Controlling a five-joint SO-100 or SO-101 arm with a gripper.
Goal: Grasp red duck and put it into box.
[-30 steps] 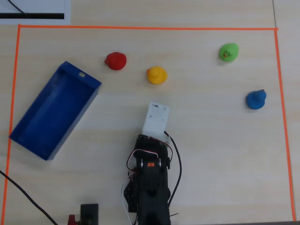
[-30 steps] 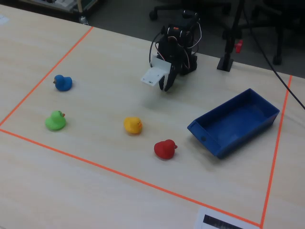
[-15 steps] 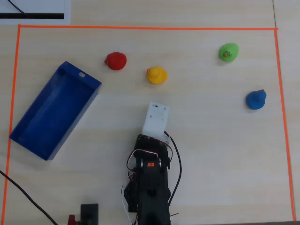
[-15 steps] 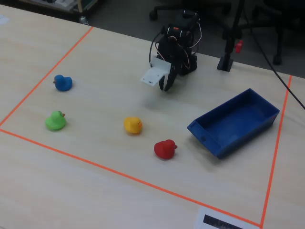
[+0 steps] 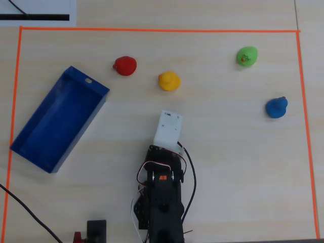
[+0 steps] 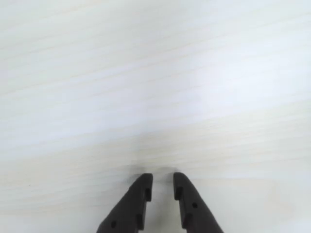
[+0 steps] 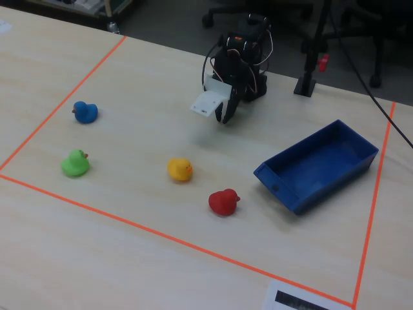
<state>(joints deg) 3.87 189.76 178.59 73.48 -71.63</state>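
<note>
The pale wood-grain desk (image 5: pixel 228 162) carries an orange tape rectangle (image 5: pixel 152 30). Lying within it: a long blue low-walled plastic box (image 5: pixel 30 144) at the overhead view's left, then a glossy red rubber duck (image 5: pixel 125 66), a yellow rubber duck (image 5: pixel 169 81), a green rubber duck (image 5: pixel 247 56) and a blue rubber duck (image 5: pixel 276 107), all well apart.

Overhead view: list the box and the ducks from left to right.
Box → red duck → yellow duck → green duck → blue duck.
</note>
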